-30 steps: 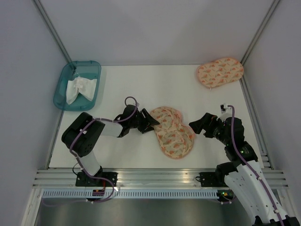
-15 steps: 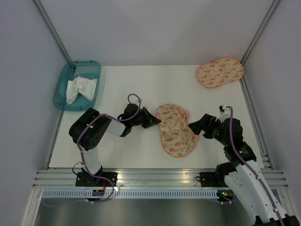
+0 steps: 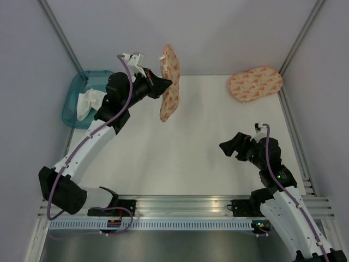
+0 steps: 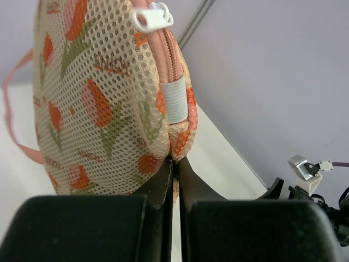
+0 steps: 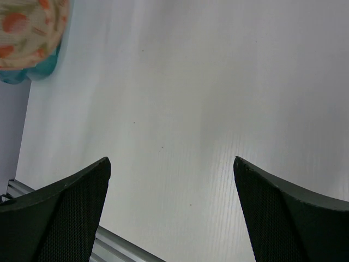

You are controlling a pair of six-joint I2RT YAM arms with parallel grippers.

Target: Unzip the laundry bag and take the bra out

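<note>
Peach mesh hangs in the air over the back middle of the table (image 3: 185,158) – that is the laundry bag (image 3: 169,82), held up on edge so its peanut shape hangs downward with the orange-red print facing sideways. The left arm reaches up and back from its base, and the left gripper (image 4: 175,164) has its two black fingers pressed tight together on the bag's lower seam, with only a thin fold of mesh between them. From the left wrist camera the bag fills most of the view: a white zipper pull (image 4: 152,16) sits at the top, the stretch of pink zipper below it looks shut, and a small white tab (image 4: 175,102) crosses the seam just above the pinch.

The right gripper (image 3: 228,147) is low over the right side of the table, well apart from the bag, its fingers (image 5: 60,218) spread wide with nothing but bare tabletop between them.

A second peach pouch (image 3: 254,83) with the same print lies flat at the back right corner. At the back left stands a teal tray (image 3: 103,73) with a crumpled white cloth (image 3: 87,102) in it – the raised left arm passes partly across it in the overhead view.
</note>
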